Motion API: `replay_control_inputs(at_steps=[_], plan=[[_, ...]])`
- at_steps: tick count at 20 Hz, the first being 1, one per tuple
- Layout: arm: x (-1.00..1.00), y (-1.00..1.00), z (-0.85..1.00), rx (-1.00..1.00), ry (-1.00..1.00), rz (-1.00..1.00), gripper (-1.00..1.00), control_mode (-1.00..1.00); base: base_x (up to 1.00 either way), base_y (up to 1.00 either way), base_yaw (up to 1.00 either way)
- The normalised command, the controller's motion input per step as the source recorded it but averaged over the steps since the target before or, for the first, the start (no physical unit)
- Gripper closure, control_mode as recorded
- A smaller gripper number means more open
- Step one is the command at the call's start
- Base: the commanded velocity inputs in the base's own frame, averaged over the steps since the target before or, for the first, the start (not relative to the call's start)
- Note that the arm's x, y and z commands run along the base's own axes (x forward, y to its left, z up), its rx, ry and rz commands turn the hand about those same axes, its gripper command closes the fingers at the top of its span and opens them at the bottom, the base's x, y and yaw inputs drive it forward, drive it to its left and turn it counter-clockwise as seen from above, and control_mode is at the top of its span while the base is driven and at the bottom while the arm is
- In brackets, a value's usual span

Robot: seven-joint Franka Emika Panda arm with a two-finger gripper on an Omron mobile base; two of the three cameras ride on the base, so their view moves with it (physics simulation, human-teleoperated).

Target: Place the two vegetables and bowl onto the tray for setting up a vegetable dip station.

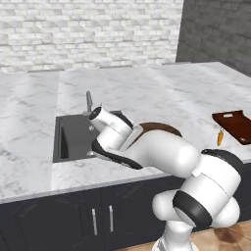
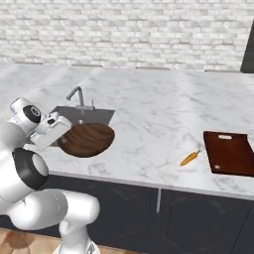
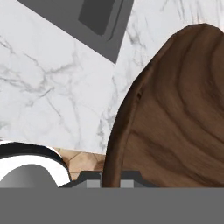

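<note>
We find the gripper [image 3: 111,177] clamped on the rim of the bowl [image 2: 87,139], held above the counter by the sink [image 2: 74,118]; next, we judge, comes carrying it across to the tray [image 2: 230,153], clearing the carrot [image 2: 189,158].

bowl [image 2: 87,139]: dark wood, at the front of the counter [image 2: 149,119], tilted, the white hand at its left rim
sink [image 2: 92,115]: just behind bowl, faucet [image 2: 77,97] at back
carrot [image 2: 189,158]: on counter, just left of tray
tray [image 2: 230,153]: far right, pale slot at far end
</note>
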Motion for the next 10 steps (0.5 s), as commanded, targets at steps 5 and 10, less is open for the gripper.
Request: replay_control_inputs(at_steps=[5, 10], plan=[[0.0, 0.0, 0.0, 0.0, 0.0, 0.0, 1.0, 1.0, 0.19, -0.53, 0.0], [0.0, 0.0, 0.0, 0.0, 0.0, 0.0, 1.0, 1.0, 0.2, -0.53, 0.0]])
